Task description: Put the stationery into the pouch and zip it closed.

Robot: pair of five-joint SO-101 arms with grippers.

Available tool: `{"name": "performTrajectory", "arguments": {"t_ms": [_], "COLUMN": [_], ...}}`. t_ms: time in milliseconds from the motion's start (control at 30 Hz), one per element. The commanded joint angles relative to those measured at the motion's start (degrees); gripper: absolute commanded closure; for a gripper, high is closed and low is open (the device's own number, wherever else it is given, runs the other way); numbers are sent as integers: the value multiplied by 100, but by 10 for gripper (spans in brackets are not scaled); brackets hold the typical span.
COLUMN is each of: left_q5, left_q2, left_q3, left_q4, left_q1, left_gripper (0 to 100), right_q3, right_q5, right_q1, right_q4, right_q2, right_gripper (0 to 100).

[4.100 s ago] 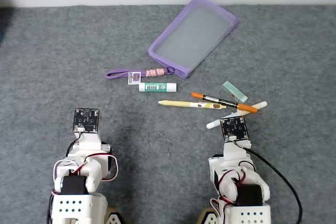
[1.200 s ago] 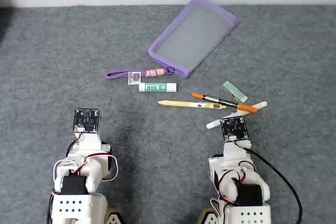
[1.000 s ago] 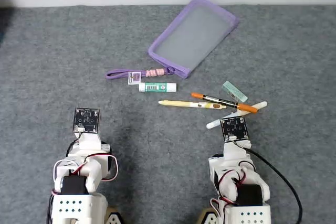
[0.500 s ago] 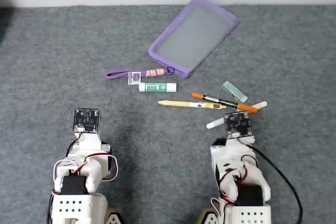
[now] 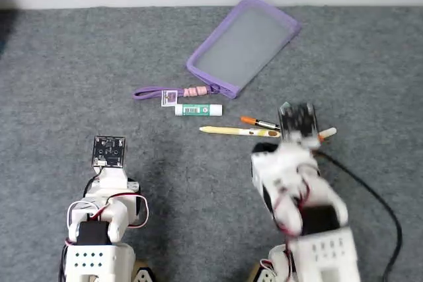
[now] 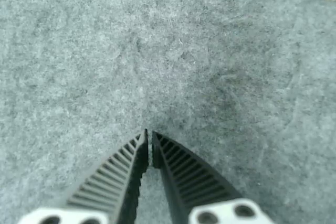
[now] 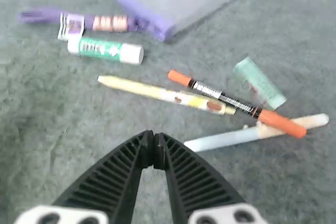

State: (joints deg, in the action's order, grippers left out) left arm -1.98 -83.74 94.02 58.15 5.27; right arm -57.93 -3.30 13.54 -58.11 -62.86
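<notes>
Right gripper (image 7: 153,148), jaws together, near yellow pen (image 7: 165,94), apparently empty

The purple pouch (image 5: 243,45), with a translucent face, lies flat and askew on the grey surface (image 5: 79,51), its strap (image 5: 149,93) trailing from one corner. A green-and-white glue stick (image 5: 198,109) lies just beside the strap. Apart from the pouch lie a yellow pen (image 5: 234,131), an orange-capped pen (image 7: 236,103) crossing a pale pen (image 7: 236,136), and a mint eraser (image 7: 259,83) near them.

Soft, even light; faint shadow beyond the left claw (image 6: 149,136).
</notes>
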Motion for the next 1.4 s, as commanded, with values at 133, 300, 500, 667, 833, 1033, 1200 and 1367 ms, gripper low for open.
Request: {"name": "performTrajectory", "arguments": {"t_ms": [133,300,500,667,833,1033,1200,1367], "left_q5": [79,79,79,79,79,79,79,79], "left_q2": [-70,-70,-70,-70,-70,-70,-70,-70], "left_q3": [-57,-57,-57,-57,-57,-57,-57,-57], "left_q4": [-97,-97,-97,-97,-97,-97,-97,-97], "left_q1": [9,9,9,9,9,9,9,9], "left_gripper": [986,986,986,986,986,986,986,986], "right_q3": [2505,3323,3710,4141,4976,5960,6523,6629], "right_q5": [-105,-343,-668,-1248,-2127,-2418,-2295,-1679], "right_q1": [48,48,101,242,286,365,418,655], "right_q4": [119,576,1675,1824,1402,936,910,910], "right_q2": [3152,4215,5182,5921,6712,7688,8259,8462], "right_gripper": [986,986,986,986,904,747,735,735]}}
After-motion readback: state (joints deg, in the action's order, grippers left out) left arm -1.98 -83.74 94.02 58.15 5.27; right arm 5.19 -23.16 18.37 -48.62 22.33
